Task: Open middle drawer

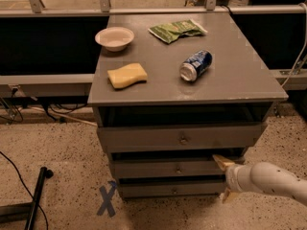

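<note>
The grey cabinet has three stacked drawers. The middle drawer (158, 168) has a medium-height front with a small round knob (178, 168) at its centre, and it looks pushed in. My gripper (223, 178) reaches in from the lower right on a white arm (268, 180). It is open, with one tan finger (220, 161) at the right end of the middle drawer's front and the other lower, near the bottom drawer (163, 189). It stands well to the right of the knob and holds nothing.
The top drawer (180, 138) has the tallest front. On the cabinet top (240, 75) lie a white bowl (114, 37), a yellow sponge (127, 75), a green chip bag (176, 30) and a blue can (195, 65) on its side. A blue X (106, 200) marks the floor; a black stand (33, 205) lies at the left.
</note>
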`<state>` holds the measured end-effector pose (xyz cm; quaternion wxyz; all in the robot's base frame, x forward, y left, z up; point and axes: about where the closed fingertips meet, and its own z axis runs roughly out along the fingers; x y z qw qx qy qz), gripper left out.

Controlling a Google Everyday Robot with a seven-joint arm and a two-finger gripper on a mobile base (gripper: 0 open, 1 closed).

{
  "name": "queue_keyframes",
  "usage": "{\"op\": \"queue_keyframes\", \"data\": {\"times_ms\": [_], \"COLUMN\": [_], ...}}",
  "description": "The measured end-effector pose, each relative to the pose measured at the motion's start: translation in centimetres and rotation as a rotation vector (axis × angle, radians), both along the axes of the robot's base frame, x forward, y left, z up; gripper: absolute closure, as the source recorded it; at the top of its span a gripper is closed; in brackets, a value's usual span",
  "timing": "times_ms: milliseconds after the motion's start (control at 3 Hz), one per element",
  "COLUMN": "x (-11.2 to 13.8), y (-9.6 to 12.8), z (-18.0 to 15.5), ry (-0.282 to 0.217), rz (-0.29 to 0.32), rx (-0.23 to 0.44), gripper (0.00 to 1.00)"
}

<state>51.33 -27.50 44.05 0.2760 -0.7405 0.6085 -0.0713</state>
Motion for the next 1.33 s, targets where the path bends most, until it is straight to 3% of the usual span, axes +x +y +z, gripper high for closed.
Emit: {"op": "queue_keyframes", "data": {"times_ms": [667,1333], "x": [5.4,7.7], "y": [-0.2,-0.1], "z": [-2.4,-4.2], "ry": [-0.023,0.001], "rz": [-0.049,-0.081], "rx": [0.026,0.032], "gripper": [0.0,0.41]}}
